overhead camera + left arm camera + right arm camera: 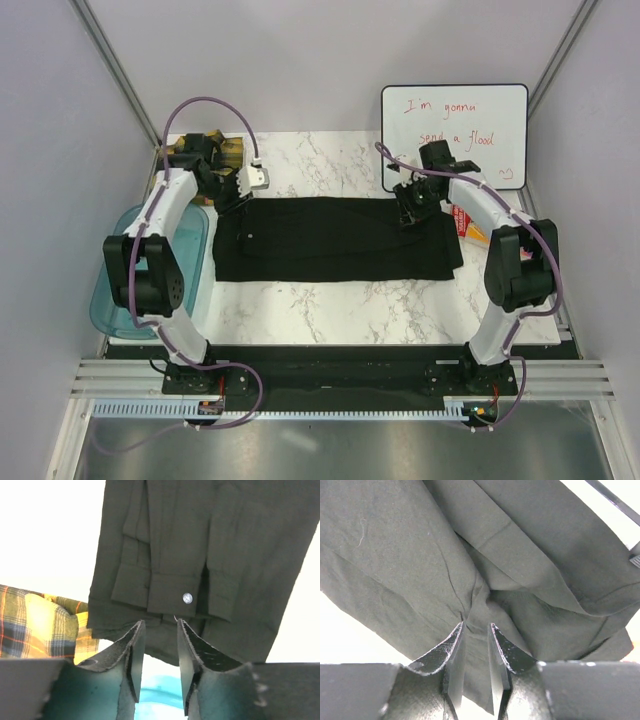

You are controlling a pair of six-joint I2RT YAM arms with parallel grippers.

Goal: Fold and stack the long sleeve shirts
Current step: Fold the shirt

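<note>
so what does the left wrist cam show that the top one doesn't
Only the left wrist view: the detail of a white button on a folded sleeve cuff, seen close up, with the left fingers well above the cloth. Only the top view: the whiteboard, the right arm, and the whole garment spread as a wide rectangle. Both views: the black shirt, the plaid shirt beside it and the blue tub.
</note>
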